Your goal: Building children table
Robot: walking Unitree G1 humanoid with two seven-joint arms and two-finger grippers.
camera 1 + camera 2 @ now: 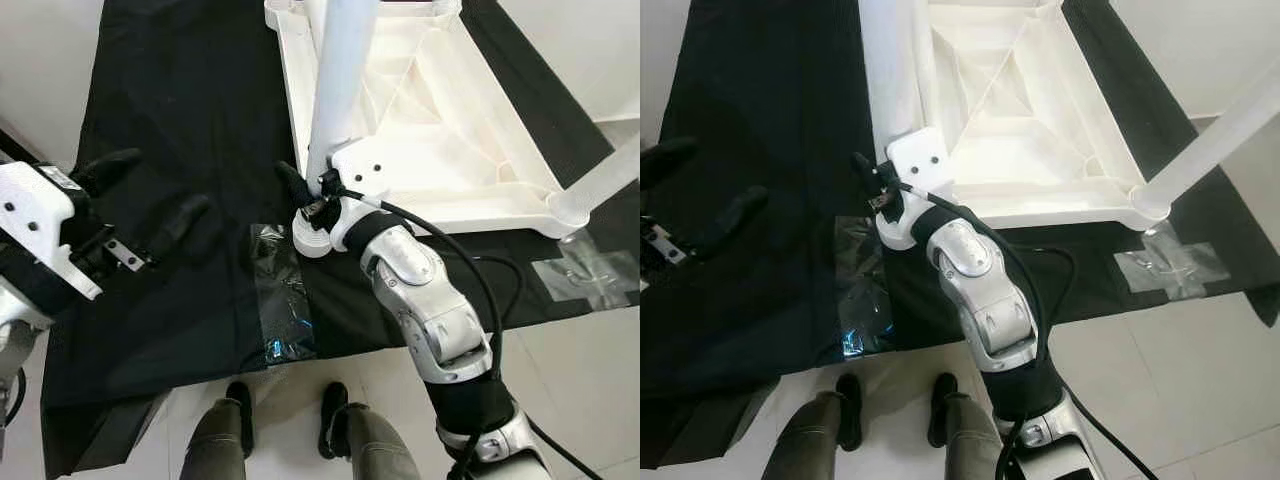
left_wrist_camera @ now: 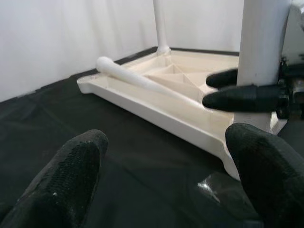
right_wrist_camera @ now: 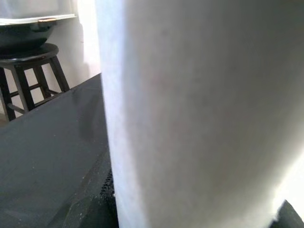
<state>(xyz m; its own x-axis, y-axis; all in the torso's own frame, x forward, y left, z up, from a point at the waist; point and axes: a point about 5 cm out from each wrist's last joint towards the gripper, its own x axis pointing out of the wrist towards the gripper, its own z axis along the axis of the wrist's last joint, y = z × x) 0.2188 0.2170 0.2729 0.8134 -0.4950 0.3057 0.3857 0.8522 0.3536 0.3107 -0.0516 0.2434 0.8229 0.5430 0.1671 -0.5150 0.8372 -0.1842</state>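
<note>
White plastic table (image 1: 420,110) upside down on our black cloth (image 1: 190,120), ribs showing, our right hand (image 1: 312,200) pinching its upright leg (image 1: 340,80), left hand (image 1: 150,215) spread wide.

The robot's silver, segmented right arm (image 1: 430,300) trails black cables to a white, screw-dotted wrist housing (image 1: 375,170); black-fingered left claw (image 1: 150,205).

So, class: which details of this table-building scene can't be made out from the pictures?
- Top of the near table leg: cut off by the head views' upper edge.
- Leg's joint with the upturned tabletop: partly hidden behind the grippers.
- Right gripper's grip: its wrist view is blurred white.
</note>
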